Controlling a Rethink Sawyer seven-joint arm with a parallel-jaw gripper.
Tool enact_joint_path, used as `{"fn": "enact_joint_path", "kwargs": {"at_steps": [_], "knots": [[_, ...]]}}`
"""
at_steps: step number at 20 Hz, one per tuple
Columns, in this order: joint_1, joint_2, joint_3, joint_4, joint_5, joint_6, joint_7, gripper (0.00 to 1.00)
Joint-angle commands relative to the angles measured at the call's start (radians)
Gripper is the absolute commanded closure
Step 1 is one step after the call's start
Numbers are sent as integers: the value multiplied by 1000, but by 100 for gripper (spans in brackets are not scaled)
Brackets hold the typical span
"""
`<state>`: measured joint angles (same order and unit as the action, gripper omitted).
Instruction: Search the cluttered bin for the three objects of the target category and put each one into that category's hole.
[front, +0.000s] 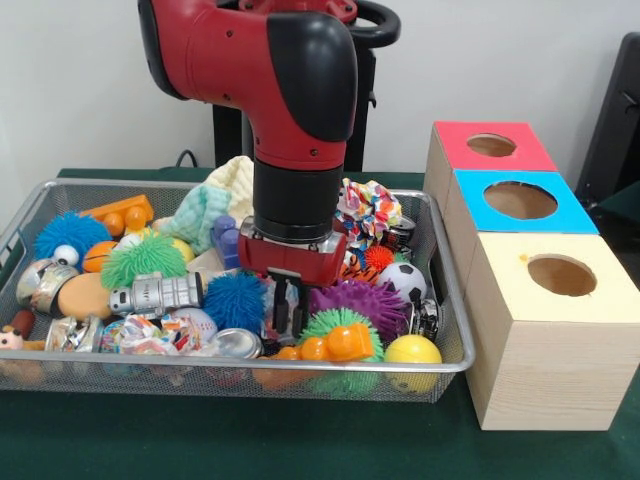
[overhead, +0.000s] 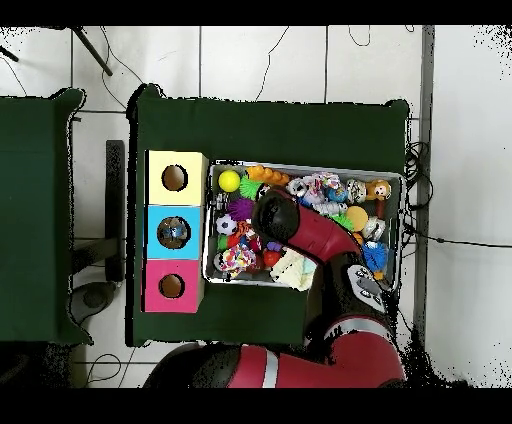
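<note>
While my arm reaches down into the wire-mesh bin (front: 30, 215), my claw (front: 286, 312) sits among the toys beside a blue spiky ball (front: 234, 300); whether it is spread, I cannot tell.

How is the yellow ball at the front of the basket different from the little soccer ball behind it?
The yellow ball is plain and one colour; the soccer ball is white with black patches. The yellow one lies against the front rim of the basket, while the soccer ball lies farther back, beside a purple spiky ball. Both are smooth and round.
</note>
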<state>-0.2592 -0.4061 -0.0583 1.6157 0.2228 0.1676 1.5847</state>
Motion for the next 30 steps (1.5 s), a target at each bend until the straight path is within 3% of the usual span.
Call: {"fn": "enact_joint_path", "kwargs": {"at_steps": [1, 8, 13, 16, 25, 30], "knots": [[-1, 34, 26, -33, -58, 155, 61, 100], [24, 5, 4, -15, -26, 138, 128, 100], [49, -170, -24, 36, -18, 280, 131, 100], [58, -217, -35, 50, -7, 309, 148, 100], [62, -212, -29, 64, -2, 259, 175, 100], [32, -152, -3, 52, -9, 208, 159, 100]]}}
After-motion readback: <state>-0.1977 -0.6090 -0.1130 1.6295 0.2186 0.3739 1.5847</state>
